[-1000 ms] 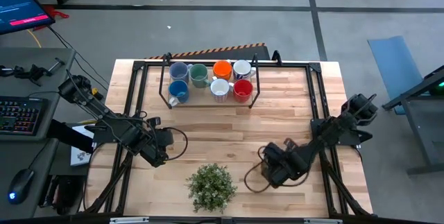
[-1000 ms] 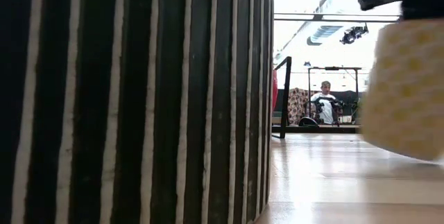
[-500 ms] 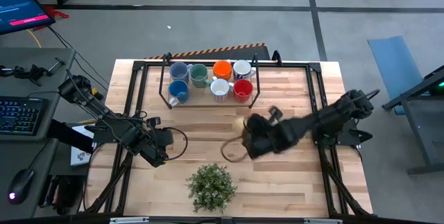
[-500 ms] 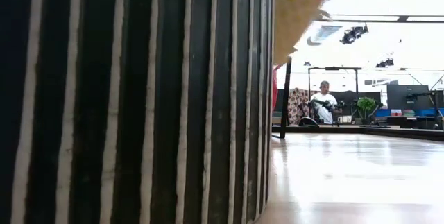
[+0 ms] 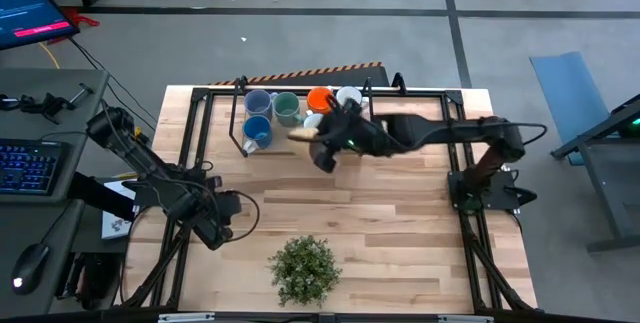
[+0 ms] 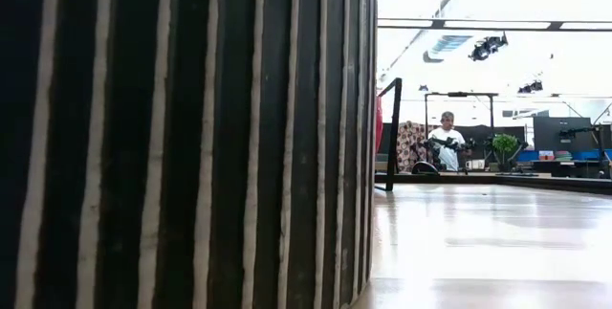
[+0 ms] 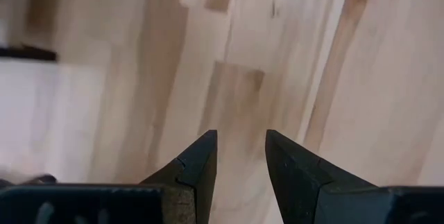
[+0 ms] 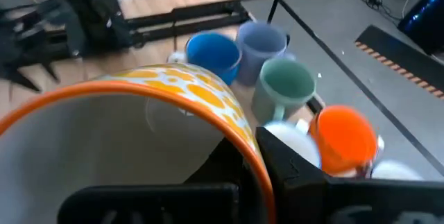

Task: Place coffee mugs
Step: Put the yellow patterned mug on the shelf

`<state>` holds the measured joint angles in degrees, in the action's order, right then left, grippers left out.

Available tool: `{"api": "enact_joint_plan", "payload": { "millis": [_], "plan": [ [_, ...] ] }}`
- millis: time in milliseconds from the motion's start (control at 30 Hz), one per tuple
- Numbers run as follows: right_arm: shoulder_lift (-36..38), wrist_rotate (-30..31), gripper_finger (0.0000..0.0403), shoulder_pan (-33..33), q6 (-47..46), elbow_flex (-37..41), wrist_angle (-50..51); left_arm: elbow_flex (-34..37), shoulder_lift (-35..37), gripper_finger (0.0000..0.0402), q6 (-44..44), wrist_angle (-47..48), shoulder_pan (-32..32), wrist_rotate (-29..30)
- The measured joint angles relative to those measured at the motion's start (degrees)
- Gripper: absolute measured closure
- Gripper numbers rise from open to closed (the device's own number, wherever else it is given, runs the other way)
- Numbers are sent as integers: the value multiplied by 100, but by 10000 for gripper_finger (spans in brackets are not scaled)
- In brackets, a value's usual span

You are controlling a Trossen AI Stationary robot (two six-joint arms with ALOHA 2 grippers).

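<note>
Dark ribbed surface [image 6: 182, 137] fills left; wooden table [image 6: 488, 252]; person [image 6: 446, 142] seated beyond

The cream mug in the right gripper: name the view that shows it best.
The right wrist view: the cream mug with orange-yellow spots fills it, rim and inside clear, beside the right gripper's finger. The high view shows only a sliver of it over the mug rack. The low and left wrist views show none.
</note>
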<state>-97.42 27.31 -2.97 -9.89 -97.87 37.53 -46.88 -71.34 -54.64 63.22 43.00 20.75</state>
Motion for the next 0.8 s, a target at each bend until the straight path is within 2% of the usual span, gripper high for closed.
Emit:
{"api": "enact_joint_plan", "payload": {
  "millis": [100, 233, 400, 467, 600, 800],
  "plan": [
    [-440, -212, 403, 233, 408, -599, 34, 107, -1, 289, -310, -13, 90, -154],
    [-1237, -667, 403, 444, 853, -1873, 200, 124, -1, 289, -475, -43, 144, -210],
    [-2363, -1109, 403, 707, 815, -3725, 1463, 124, -1, 289, -535, -43, 142, -208],
    [-2344, -1269, 403, 790, 803, -3409, 1114, 124, 0, 289, -537, -37, 142, -206],
    [-2271, -1847, 403, 928, 438, -2919, 1073, 121, -1, 289, -531, -61, 142, -175],
    [-2271, -1985, 403, 868, 412, -2393, 1232, 121, 1, 289, -530, -47, 140, 26]
  ]
}}
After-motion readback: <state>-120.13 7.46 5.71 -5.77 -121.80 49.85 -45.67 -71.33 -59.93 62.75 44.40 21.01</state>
